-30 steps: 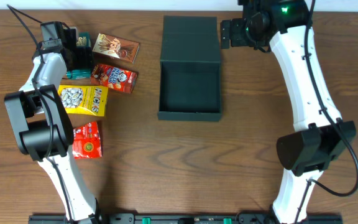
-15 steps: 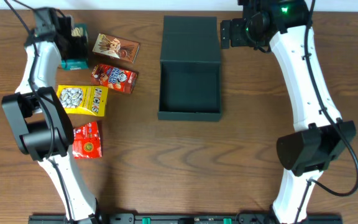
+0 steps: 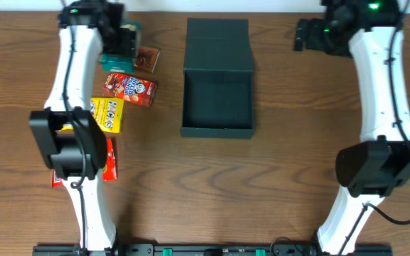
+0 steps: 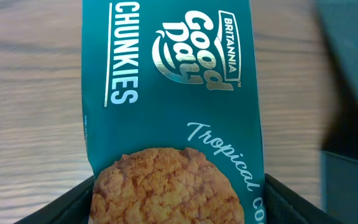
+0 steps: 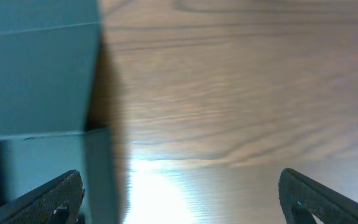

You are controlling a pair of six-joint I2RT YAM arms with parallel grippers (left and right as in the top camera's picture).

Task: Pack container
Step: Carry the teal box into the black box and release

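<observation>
The container (image 3: 217,96) is a shallow dark box lying open at the table's middle, its flap lid (image 3: 218,44) folded back to the far side. My left gripper (image 3: 124,37) is shut on a small teal cookie box (image 3: 112,61) and holds it above the table, left of the container. In the left wrist view the cookie box (image 4: 173,106) fills the space between the fingers (image 4: 179,214), and the container's dark edge (image 4: 353,130) shows at the right. My right gripper (image 3: 305,34) is open and empty, right of the lid. The right wrist view shows the lid (image 5: 36,74) at the left of the open jaws (image 5: 179,202).
Left of the container lie a brown snack box (image 3: 148,60), a red cookie packet (image 3: 131,88), a yellow packet (image 3: 108,114) and a red packet (image 3: 109,159), partly hidden under my left arm.
My left gripper has carried the teal cookie box up and to the right, towards the container. My right gripper has moved to the right, away from the lid.
</observation>
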